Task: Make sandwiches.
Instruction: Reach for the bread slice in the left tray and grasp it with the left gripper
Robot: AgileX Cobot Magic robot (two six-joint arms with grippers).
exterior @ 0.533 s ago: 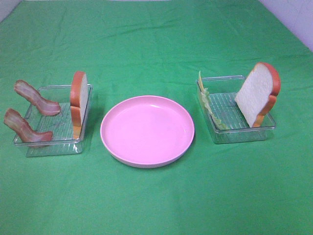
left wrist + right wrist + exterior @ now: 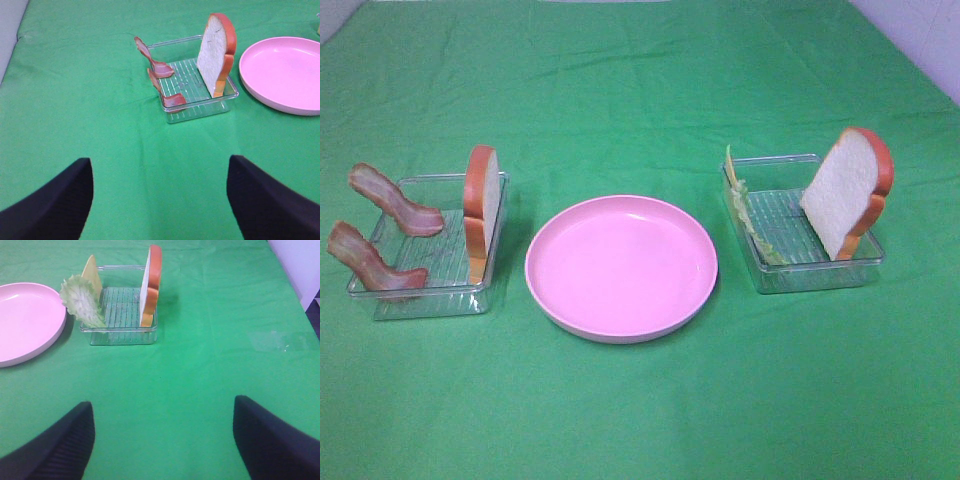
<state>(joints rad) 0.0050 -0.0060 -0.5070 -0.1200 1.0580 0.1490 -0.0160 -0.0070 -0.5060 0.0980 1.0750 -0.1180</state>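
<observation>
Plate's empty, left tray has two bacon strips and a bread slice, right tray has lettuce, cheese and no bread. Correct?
Not quite. The right tray does hold a bread slice, leaning upright at the end opposite the lettuce and cheese; the exterior high view shows it. The rest stands.

Staged lab tabletop: green cloth (image 2: 640, 420); toy bacon (image 2: 392, 200) in clear tray (image 2: 430, 300) left of pink plate (image 2: 620, 265), toy bread (image 2: 840, 195) in second tray (image 2: 820, 278) right.

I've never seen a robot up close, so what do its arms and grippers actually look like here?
Only the finger ends show. The left gripper has two black, wedge-shaped fingers with finely ribbed surfaces; the right gripper looks the same. No arms, cables or markings are in view.
</observation>
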